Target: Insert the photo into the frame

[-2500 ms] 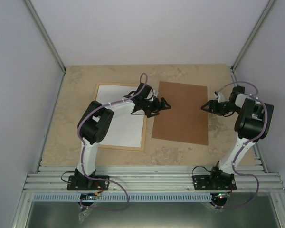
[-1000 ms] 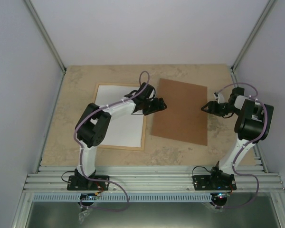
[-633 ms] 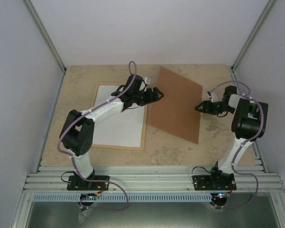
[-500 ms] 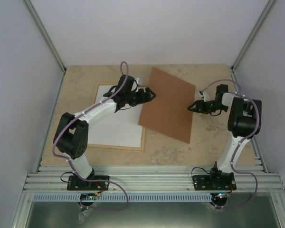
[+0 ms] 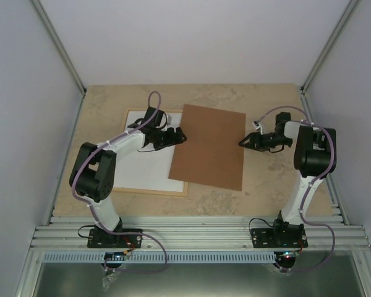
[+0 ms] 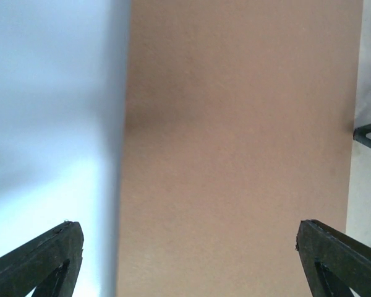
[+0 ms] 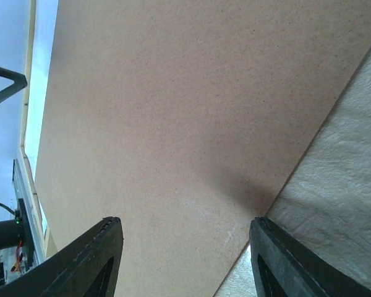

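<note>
The frame (image 5: 149, 192) of light wooden slats lies flat at the left of the table, with a plain white sheet (image 5: 142, 167) inside it. The photo is not in view. A brown fibreboard backing panel (image 5: 209, 147) lies over the frame's right edge. My left gripper (image 5: 177, 136) is open at the panel's left edge, its jaws wide apart over the panel (image 6: 235, 154) and the white sheet (image 6: 49, 124). My right gripper (image 5: 244, 141) is part open at the panel's right edge, its jaws apart over the panel (image 7: 173, 111).
The beige stone-patterned tabletop (image 5: 278, 179) shows to the right of the panel and along the far side. Grey walls close in the left, back and right. A metal rail (image 5: 198, 235) with both arm bases runs along the near edge.
The brown panel has slid left and turned, from beside the frame to overlapping its right edge. Both grippers have moved left with it, one at each side.
</note>
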### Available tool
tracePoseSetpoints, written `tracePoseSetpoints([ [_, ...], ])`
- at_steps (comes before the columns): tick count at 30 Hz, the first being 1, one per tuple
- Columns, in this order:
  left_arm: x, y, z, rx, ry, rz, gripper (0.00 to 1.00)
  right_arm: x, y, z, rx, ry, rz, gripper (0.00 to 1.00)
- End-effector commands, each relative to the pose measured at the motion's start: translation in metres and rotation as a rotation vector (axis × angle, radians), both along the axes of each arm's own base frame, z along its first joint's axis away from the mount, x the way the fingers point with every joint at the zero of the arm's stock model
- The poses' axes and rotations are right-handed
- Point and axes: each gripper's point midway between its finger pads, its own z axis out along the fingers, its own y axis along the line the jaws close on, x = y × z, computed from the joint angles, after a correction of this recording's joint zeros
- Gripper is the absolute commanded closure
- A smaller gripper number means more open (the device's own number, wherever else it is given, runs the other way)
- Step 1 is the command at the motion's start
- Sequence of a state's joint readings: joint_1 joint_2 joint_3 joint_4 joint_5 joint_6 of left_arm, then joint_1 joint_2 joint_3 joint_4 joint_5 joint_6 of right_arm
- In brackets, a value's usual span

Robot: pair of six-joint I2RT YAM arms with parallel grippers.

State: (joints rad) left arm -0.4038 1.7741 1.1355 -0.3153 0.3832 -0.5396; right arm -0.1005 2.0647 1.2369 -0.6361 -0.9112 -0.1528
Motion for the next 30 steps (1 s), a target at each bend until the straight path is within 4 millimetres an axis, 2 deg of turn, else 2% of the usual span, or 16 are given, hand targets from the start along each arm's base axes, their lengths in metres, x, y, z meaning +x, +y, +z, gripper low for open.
tracePoseSetpoints([
  [1,0.006,0.005,-0.007,0.021,-0.009,-0.014,0.04,-0.057,-0.015,-0.067,-0.166,0.295,0.002,0.42],
  [9,0.015,-0.005,-0.026,-0.002,0.061,-0.035,0.04,-0.058,-0.013,-0.07,-0.153,0.303,0.004,0.42],
  [15,0.012,-0.023,-0.015,-0.113,0.071,-0.086,0.11,-0.058,-0.012,-0.072,-0.147,0.307,0.005,0.42],
  [22,0.002,-0.06,0.037,-0.385,0.038,-0.204,0.34,-0.056,-0.012,-0.072,-0.141,0.309,0.005,0.42],
  [30,-0.008,-0.098,0.119,-0.53,-0.109,-0.305,0.51,-0.049,-0.001,-0.066,-0.064,0.31,0.002,0.45],
])
